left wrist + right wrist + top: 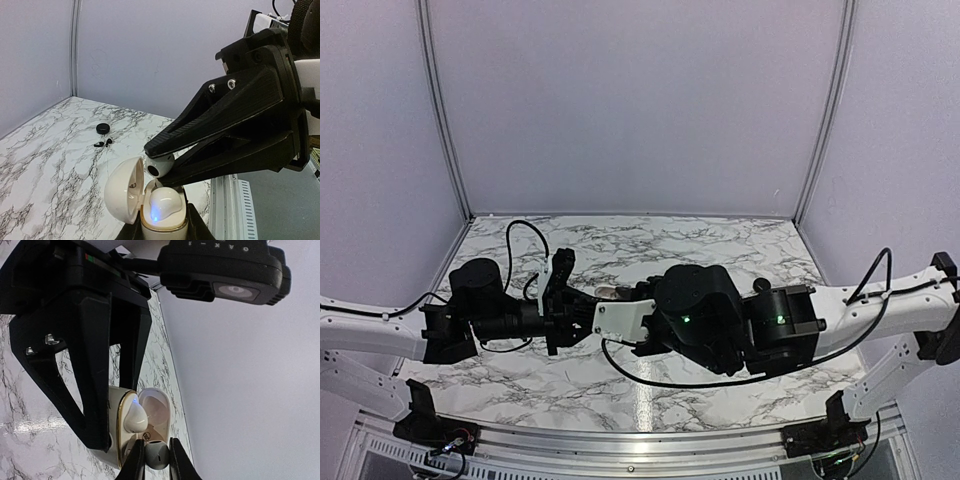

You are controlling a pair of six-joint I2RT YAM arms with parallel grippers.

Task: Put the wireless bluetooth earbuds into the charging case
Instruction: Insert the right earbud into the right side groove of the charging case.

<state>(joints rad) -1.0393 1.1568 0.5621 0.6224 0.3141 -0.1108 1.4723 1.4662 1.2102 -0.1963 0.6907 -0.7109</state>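
Note:
My left gripper (162,233) is shut on the base of the cream-white charging case (161,227), holding it upright above the table. The case's hinged lid (121,190) hangs open to the back. One white earbud (165,205) sits in the case with a blue light glowing at its base. Just above the case's mouth, behind that seated earbud, is a second white earbud (161,165) with a dark opening. My right gripper (156,458) is shut on this second earbud (156,454), next to the open case (114,432). In the top view both grippers meet mid-table and hide the case.
A black round puck (103,128) and two tiny black pieces (103,143) lie on the marble table (45,165) to the right. The table's metal front rail (243,202) runs along the front. Grey walls (640,100) close the back and sides.

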